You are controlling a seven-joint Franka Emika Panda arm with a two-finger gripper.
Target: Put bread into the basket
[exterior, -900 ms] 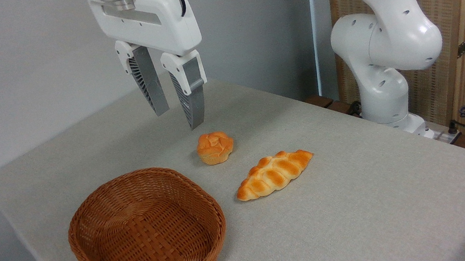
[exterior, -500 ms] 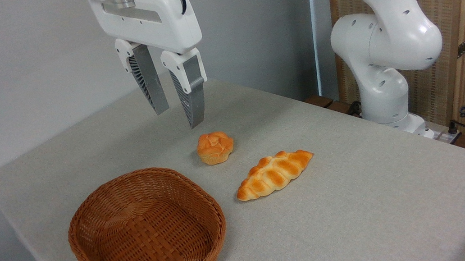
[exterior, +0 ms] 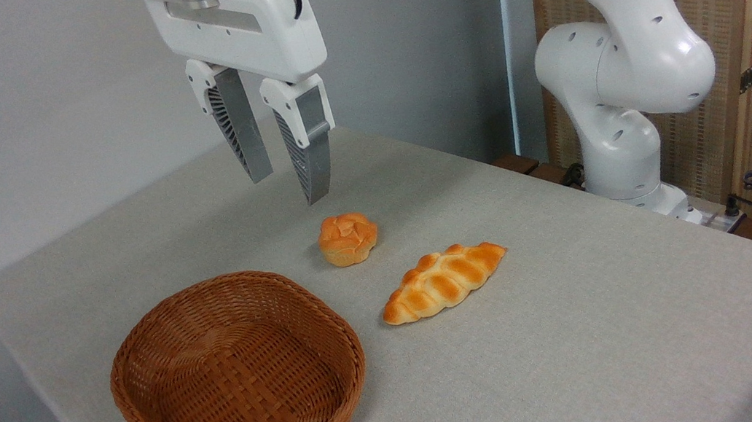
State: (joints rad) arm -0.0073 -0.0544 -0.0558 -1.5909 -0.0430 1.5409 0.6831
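Table [exterior: 584, 329]: grey cloth-covered top, fills most of the view. Arm base at far right, off the table edge.

Basket [exterior: 238, 381]: oval brown wicker, low sides, near left corner of the table. I see nothing in it. Long axis runs roughly near-to-far.

Gripper [exterior: 290, 190]: hanging up in the air over the far-left part of the table, fingers pointing down and tilted slightly. Jaws stand fully apart, a clear gap between the two fingers, nothing held between them.

Braided loaf [exterior: 443, 281]: pointed ends, lying right of the basket, well apart from the gripper. Not my target.

Bread [exterior: 348, 238]: small round knotted bun, sitting on the cloth between the basket's far rim and the braided loaf, apart from both.

Key relation: the bun lies below the fingertips and a little to the right and nearer to the camera; it is not between the fingers yet. It has no real long axis, so finger orientation should matter little. I judge the next move needs a short shift right and near, then a straight descent. The present gap looks wider than the bun, so I would not need to widen it first.
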